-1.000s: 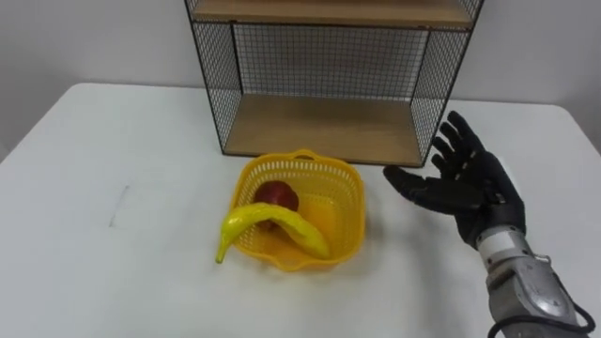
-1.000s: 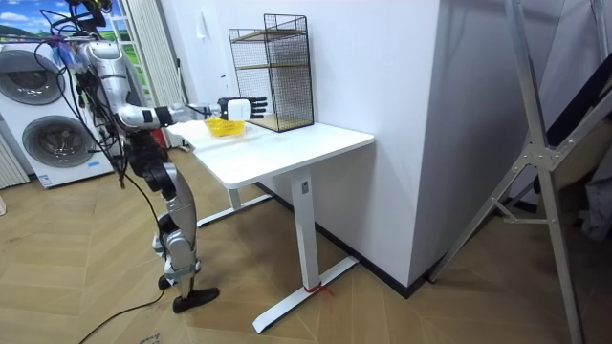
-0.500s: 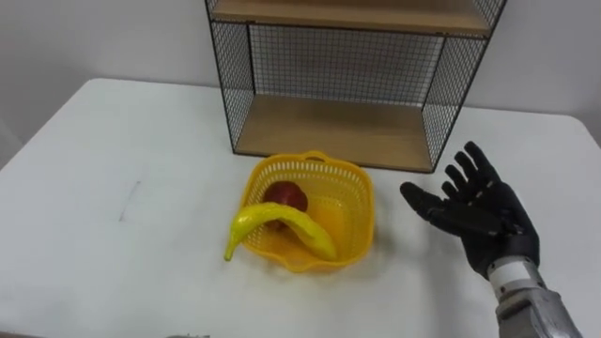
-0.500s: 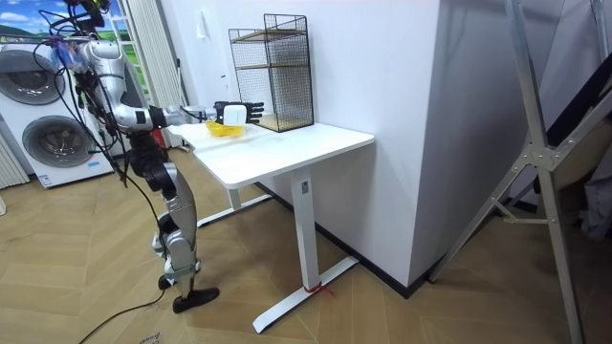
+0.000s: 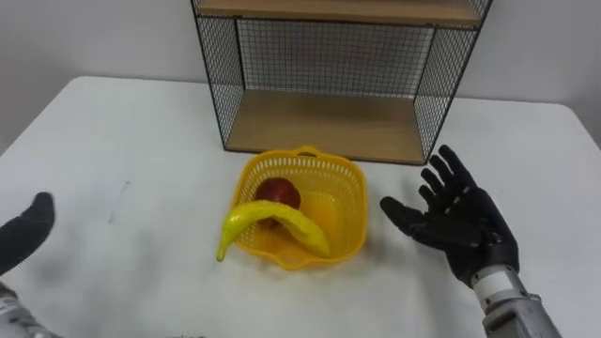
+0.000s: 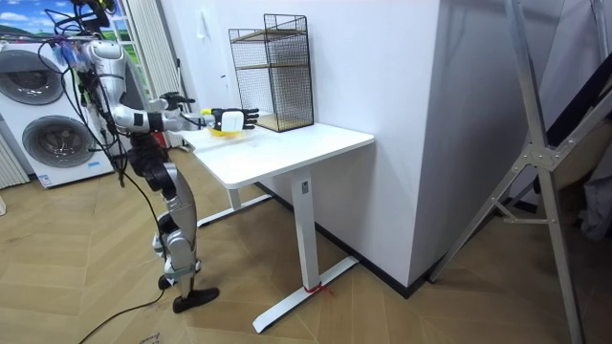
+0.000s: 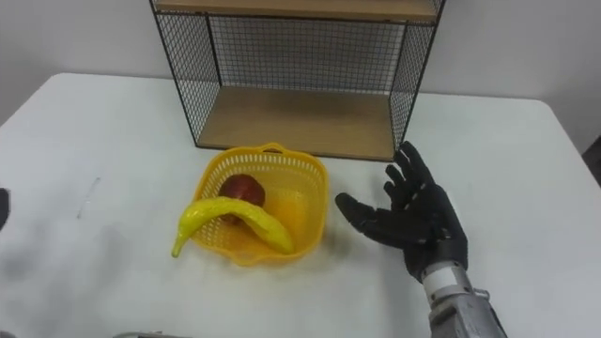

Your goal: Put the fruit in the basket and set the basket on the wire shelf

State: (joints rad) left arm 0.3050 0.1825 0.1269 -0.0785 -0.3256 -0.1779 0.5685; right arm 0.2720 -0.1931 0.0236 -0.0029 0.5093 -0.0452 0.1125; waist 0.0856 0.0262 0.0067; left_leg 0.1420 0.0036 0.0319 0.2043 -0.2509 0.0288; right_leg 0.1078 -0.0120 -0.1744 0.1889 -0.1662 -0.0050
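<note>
I see the yellow basket sitting on the white bench, just in front of the wire shelf, whose lower wooden board lies at 12 o'clock from it. A banana lies across the basket, its tail hanging over the rim toward 8 o'clock. A red apple sits inside, behind the banana.

My right hand hangs over the bench at 3 o'clock from the basket. It is near the basket but clear of it, with the fingers spread wide, the palm turned toward the basket and the thumb pointing at its wall. It holds nothing.

My left hand shows at the 9 o'clock edge, well apart from the basket. Only a dark part of it is visible, so I cannot tell how its fingers are set.

In the room view the robot stands upright at the bench's end on the room view's left, both arms stretched out over the top.
</note>
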